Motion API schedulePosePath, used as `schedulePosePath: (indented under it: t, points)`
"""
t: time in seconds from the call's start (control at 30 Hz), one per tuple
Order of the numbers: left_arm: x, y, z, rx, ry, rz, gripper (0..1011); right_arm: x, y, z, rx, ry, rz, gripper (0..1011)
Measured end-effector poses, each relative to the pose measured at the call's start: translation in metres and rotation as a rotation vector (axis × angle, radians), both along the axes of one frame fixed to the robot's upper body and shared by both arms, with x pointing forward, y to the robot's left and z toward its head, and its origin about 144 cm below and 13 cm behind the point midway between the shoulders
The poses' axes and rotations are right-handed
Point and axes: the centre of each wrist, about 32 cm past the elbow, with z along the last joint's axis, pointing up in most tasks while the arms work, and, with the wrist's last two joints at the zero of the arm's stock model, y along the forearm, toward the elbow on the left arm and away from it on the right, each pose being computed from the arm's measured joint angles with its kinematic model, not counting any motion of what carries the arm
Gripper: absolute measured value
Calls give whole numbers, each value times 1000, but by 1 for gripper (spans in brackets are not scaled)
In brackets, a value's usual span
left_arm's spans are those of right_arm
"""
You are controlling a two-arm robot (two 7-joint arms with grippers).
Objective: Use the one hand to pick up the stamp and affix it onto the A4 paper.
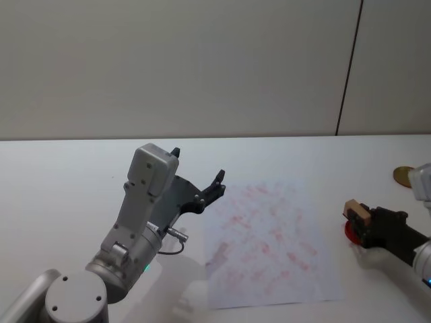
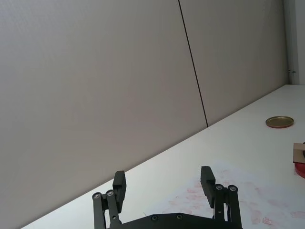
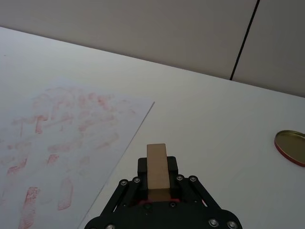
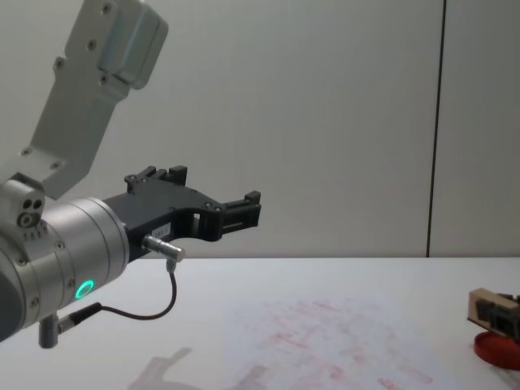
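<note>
Head view, read from left to right: the black two-fingered left gripper (image 1: 197,179) on its white arm hangs raised above the white tabletop (image 1: 60,175), fingers spread and holding nothing, just left of the white A4 paper covered with faint red stamped marks (image 1: 269,235), which lies flat. Further right, the black right gripper (image 1: 360,221) is clamped on the small light tan wooden block stamp (image 1: 357,212), which sits over the flat red round ink pad (image 1: 351,233), apart from the sheet's right edge; a round brass-coloured lid (image 1: 403,176) lies beyond. The pick-up looks done and the stamp seems to be being set down on the ink pad. Next, the stamp wants lowering onto the red ink pad, then letting go.
</note>
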Motion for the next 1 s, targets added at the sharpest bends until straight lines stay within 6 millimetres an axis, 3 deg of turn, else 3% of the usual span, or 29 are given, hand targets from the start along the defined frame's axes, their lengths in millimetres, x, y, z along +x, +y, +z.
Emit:
schedulePosePath:
  t: [0.83,1.0]
  points:
    - [0,0,0,0,0,0,993,13,-1,-15,17,29,-25,221]
    - [0,0,0,0,0,0,993,13,0,-17,13,36,-23,333]
